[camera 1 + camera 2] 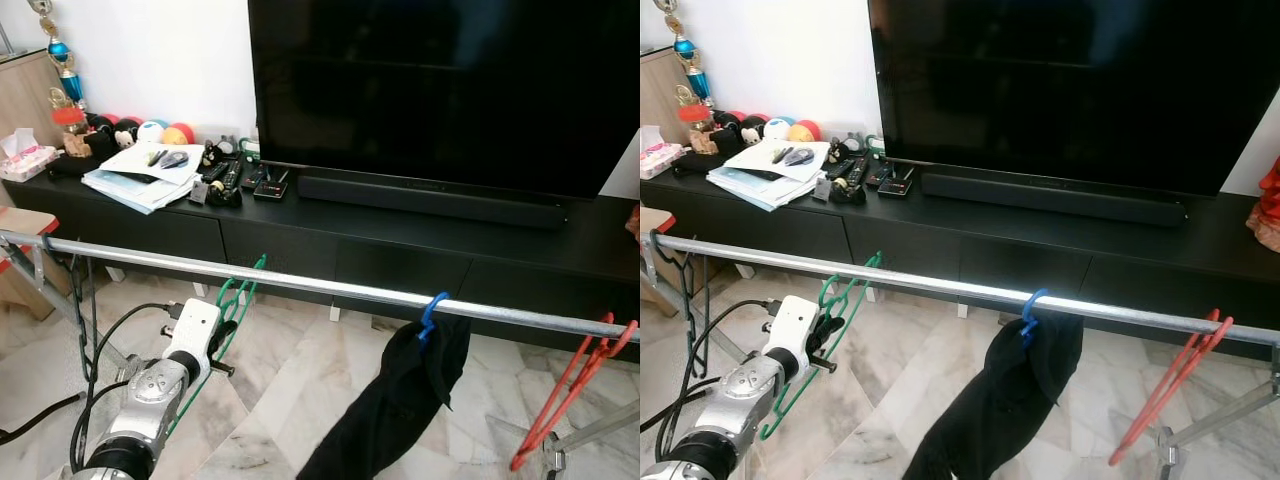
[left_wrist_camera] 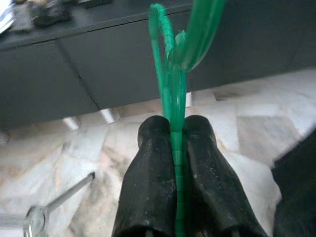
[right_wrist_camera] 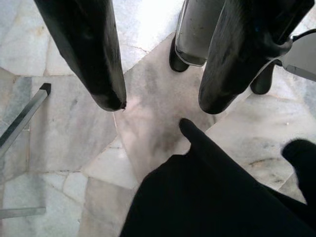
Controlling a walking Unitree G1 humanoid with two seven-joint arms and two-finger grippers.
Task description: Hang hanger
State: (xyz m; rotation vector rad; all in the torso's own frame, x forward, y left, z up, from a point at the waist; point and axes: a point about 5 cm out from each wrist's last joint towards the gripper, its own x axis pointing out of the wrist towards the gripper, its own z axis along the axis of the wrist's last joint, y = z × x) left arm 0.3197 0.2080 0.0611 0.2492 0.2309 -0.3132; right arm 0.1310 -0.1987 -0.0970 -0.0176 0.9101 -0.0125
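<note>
A green hanger (image 1: 236,300) is held with its hook not yet over the silver rail (image 1: 300,284) of a drying rack, left of the middle. My left gripper (image 1: 222,340) is shut on the hanger's upper part just below the rail; in the left wrist view the black fingers (image 2: 153,182) pinch the green hanger (image 2: 174,98) between them. My right gripper (image 3: 158,106) hangs open above the marble floor, next to a black garment (image 3: 217,197).
A blue hanger (image 1: 432,308) with a black garment (image 1: 395,410) hangs mid-rail and a red hanger (image 1: 575,385) at the right end. Behind stands a black TV cabinet (image 1: 400,250) with a large television (image 1: 440,90), papers (image 1: 145,172) and toys.
</note>
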